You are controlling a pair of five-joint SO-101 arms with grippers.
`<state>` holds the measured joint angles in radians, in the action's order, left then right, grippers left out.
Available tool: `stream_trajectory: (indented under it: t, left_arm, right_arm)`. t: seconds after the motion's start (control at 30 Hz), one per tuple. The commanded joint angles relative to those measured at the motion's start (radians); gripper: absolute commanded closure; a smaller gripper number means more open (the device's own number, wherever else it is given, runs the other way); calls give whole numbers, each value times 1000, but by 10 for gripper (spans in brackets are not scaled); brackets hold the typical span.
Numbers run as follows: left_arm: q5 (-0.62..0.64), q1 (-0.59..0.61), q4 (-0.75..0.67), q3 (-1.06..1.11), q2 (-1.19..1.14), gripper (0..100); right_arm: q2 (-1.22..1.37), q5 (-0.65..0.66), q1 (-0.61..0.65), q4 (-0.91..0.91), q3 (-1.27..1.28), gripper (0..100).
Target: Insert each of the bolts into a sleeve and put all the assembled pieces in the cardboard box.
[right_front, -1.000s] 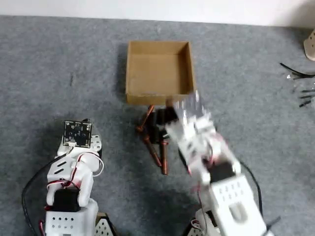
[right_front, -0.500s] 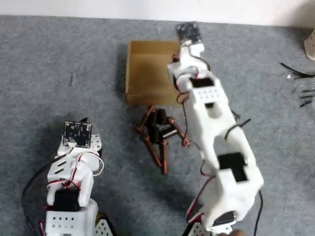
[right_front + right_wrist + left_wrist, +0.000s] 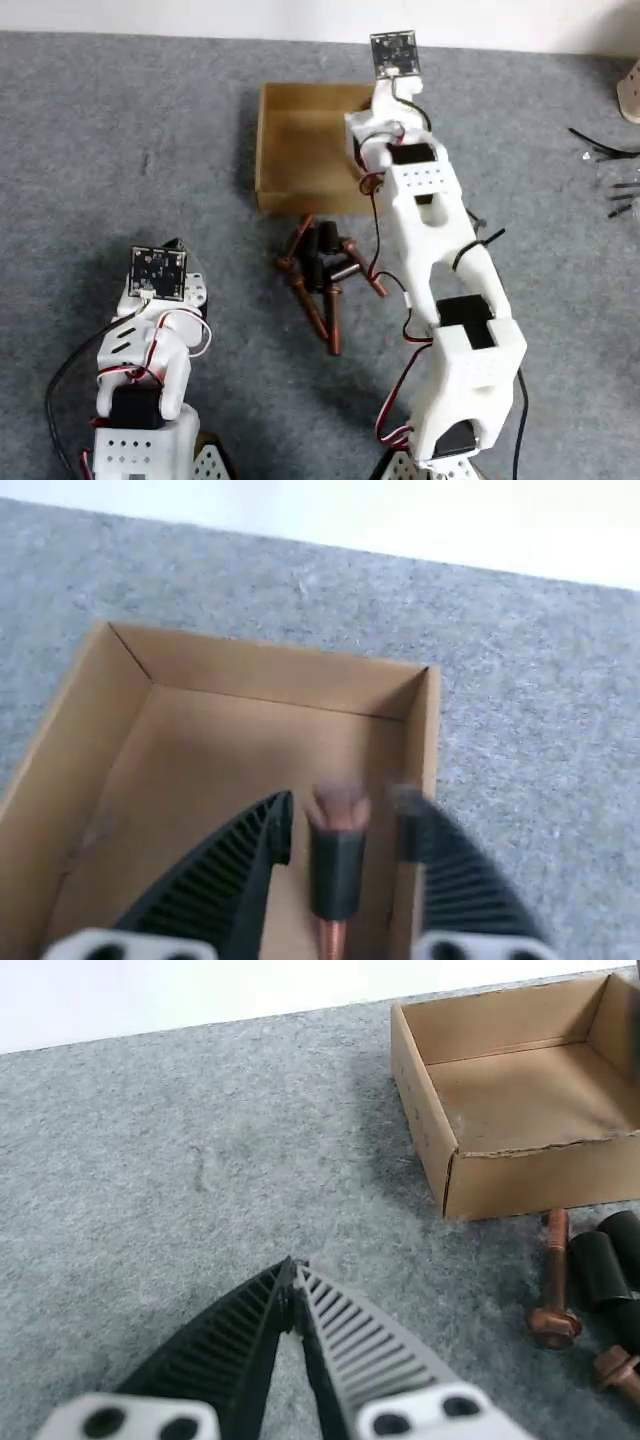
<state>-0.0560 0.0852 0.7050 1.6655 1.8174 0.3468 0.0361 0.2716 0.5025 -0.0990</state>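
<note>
My right pincer (image 3: pixel 343 798) hangs over the open brown cardboard box (image 3: pixel 250 670); its two black fingers are wide apart. Between them is one put-together piece, a copper bolt pushed through a short black sleeve (image 3: pixel 335 870). There is a gap on each side of it, so I think nothing is gripping it, but it looks smeary and I cannot be sure.

The step in hand is to drop this piece into the box. The piece is close to one side wall; to do it well I should stay inside the walls, nearer the middle, and go low so that it does not bounce out. I should lift straight up after, so my fingers do not bump the rim.

Apart from that piece, the floor of the box looks bare where I can see it; my arm covers part of it from above.

My left pincer (image 3: pixel 295 1270) is closed with its tips together and holds nothing; it sits over the grey carpet (image 3: pixel 150 120), well away from the box. Just in front of the box lie the loose copper bolts (image 3: pixel 318 315) and the black sleeves (image 3: pixel 325 240), mixed in a small heap; none of these are in the box yet.
</note>
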Motion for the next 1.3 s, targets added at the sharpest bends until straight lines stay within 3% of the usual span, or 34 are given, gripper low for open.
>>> stream_trajectory:
  t: [0.0, 0.27, 0.53, 0.97, 1.27]
  left_arm:
    - [-8, 2, -20, -1, 10, 993]
    - [-8, 2, -20, 1, 10, 993]
    - [-8, 2, -20, -1, 10, 993]
    - [-8, 4, -20, -5, 10, 993]
    - [-5, 5, -18, -15, 10, 993]
  right_arm:
    - [-25, -12, -12, 59, -45, 663]
    - [-58, -14, -28, 269, -76, 663]
    - [-364, -14, 2, 417, 82, 663]
    - [-865, -14, 274, 404, 771, 663]
    - [-855, -14, 447, 159, 1055, 663]
